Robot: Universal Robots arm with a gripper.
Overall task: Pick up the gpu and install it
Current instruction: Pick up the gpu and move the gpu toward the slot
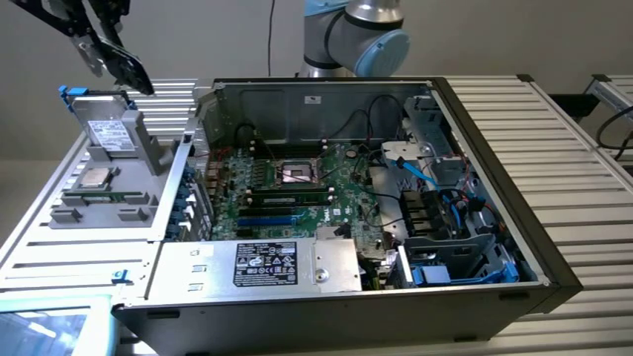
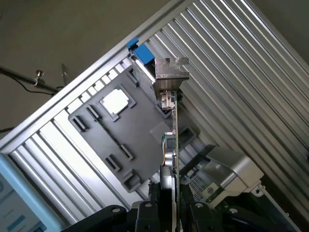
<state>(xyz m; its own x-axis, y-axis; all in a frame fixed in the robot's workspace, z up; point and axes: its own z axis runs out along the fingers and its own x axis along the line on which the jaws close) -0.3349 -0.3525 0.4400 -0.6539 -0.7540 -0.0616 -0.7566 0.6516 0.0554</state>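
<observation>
I have the fingers (image 2: 155, 203) clamped on the flat faces of the gpu (image 2: 175, 133), which I judge light, stiff and fragile, best held clear of its metal bracket (image 2: 170, 72).

The grey, light-blue-capped robot arm (image 1: 356, 37) reaches high toward the exterior view's left. Its black gripper (image 2: 173, 195) clamps a thin green-edged card (image 2: 175, 140).

gpu (image 2: 175, 137): 1 | processor chip (image 1: 96, 176): 1 | grey holder (image 1: 99, 213): 1 | computer case (image 1: 296, 320): 1
</observation>
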